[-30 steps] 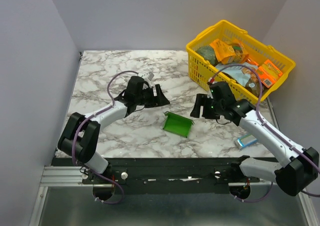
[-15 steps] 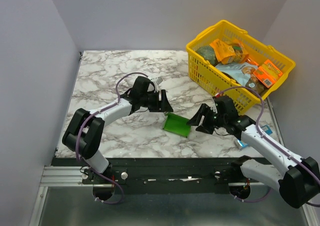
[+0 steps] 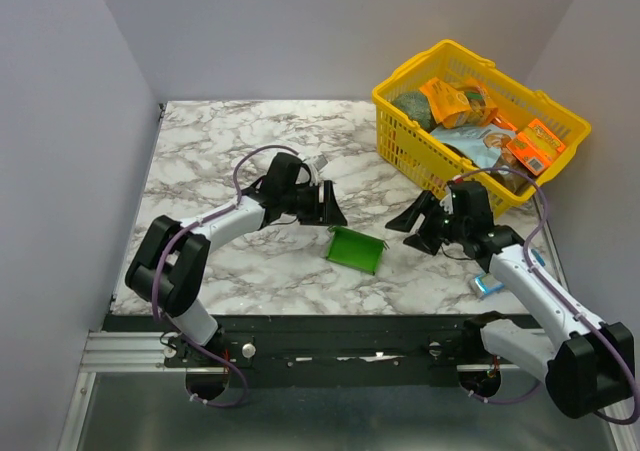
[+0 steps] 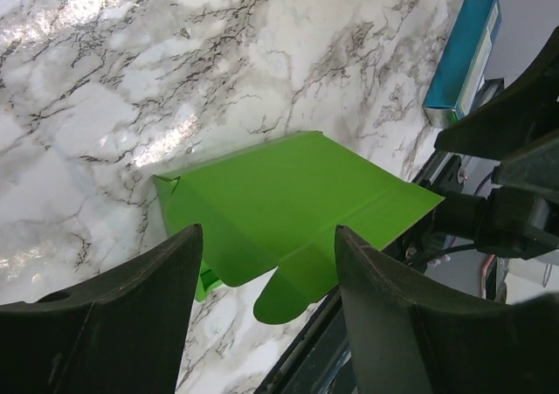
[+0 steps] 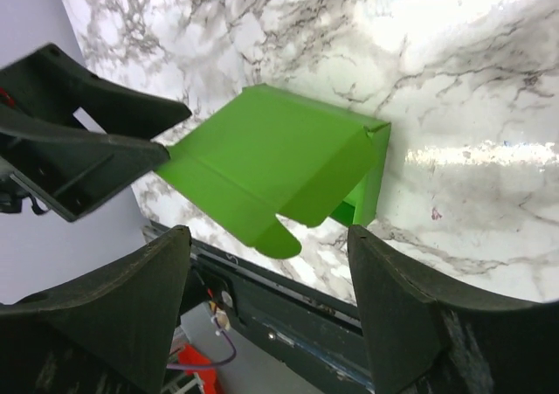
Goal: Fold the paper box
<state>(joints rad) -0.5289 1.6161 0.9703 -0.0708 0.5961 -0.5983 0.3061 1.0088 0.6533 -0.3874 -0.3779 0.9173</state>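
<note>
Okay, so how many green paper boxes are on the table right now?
1. The paper box sits near the front edge of the table, between the left fingers and right fingers. The full yellow basket could hide others.

The white marble-patterned tabletop with grey veining is glossy and shows bright light reflections. Plain pale grey panel walls enclose its left, rear and right sides. A black metal mounting rail spans the near edge.

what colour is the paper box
The paper box is bright green, clearest in the left wrist view.
</note>
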